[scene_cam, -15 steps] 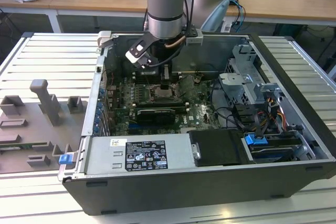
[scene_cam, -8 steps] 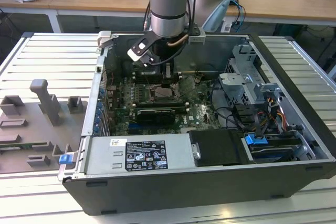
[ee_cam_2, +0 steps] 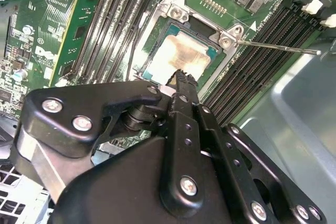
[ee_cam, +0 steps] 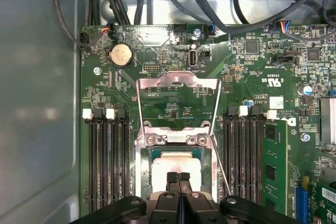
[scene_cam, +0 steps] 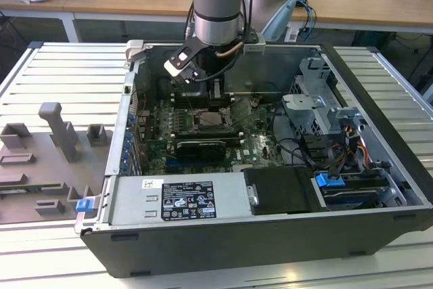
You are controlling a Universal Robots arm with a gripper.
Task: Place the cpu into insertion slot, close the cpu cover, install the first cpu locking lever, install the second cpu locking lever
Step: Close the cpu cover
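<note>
**A:** Exterior view: the arm's gripper [scene_cam: 216,99] reaches into the open computer case [scene_cam: 379,167] on the bench [scene_cam: 61,72], above the insertion slot [scene_cam: 215,121]. What's the risk here?

**B:** Cables and case walls are close to the wrist. A sideways swing could snag them.

**A:** Second wrist view: the jaws are together with nothing between them, the tip just over the cpu [ee_cam_2: 184,56], which lies in the slot. A thin locking lever [ee_cam_2: 278,46] juts out free across the memory slots [ee_cam_2: 262,66].

**B:** I can't tell whether the tip touches. If the chip isn't seated flat, a push there could damage the contacts beneath.

**A:** First wrist view: the cpu cover [ee_cam: 178,83] stands open, swung up from its hinge, and the green motherboard [ee_cam: 252,77] shows through its window.

**B:** Closed jaws make a narrow point of contact. The cover could slip off, drop hard on the chip or foul the lever.
</note>
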